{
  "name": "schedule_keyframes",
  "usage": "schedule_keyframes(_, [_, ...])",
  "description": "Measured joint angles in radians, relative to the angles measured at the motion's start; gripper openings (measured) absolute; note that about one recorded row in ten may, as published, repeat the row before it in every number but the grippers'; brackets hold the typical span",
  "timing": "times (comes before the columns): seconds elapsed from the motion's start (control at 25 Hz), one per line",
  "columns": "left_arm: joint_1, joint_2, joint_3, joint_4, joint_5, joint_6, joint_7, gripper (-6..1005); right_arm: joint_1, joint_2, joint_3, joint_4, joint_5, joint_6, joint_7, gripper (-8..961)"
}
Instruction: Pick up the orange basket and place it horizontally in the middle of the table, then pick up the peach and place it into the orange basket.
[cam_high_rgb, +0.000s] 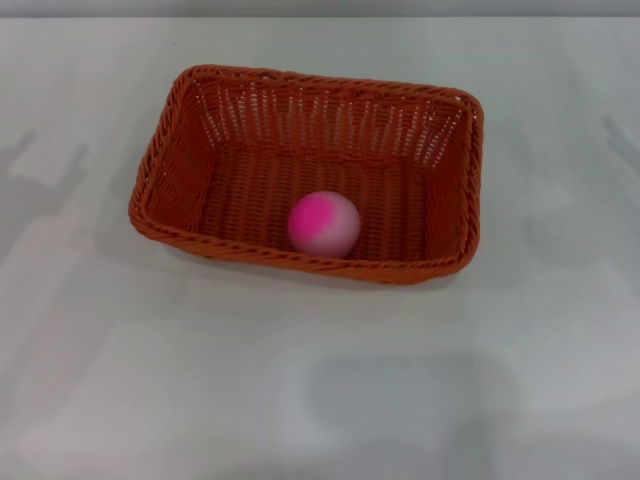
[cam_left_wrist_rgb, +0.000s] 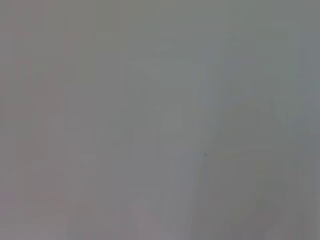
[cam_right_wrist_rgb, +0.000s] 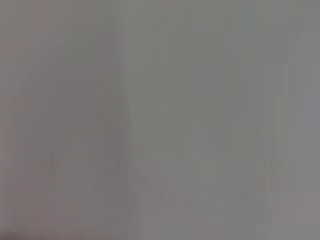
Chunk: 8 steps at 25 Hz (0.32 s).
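Note:
The orange basket (cam_high_rgb: 240, 88) lies lengthwise across the middle of the white table (cam_high_rgb: 320, 380) in the head view. Inside it, on the woven floor near the front wall, rests the pink peach (cam_high_rgb: 323, 223), its paler side turned down and toward me. Neither gripper shows in the head view. Both wrist views hold only plain grey-white surface, with no fingers and no object in them.
Faint shadows fall on the tabletop at the far left (cam_high_rgb: 40, 180) and far right (cam_high_rgb: 620, 140) edges of the head view. The table's back edge (cam_high_rgb: 320, 18) runs along the top of that view.

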Motion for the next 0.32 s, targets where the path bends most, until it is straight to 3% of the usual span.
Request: schedule_keyframes(0.32, [0.0, 0.0, 0.0, 0.002, -0.003, 0.0, 0.001, 757, 0.0, 0.0, 0.001, 0.002, 0.002, -0.006, -0.002, 876])
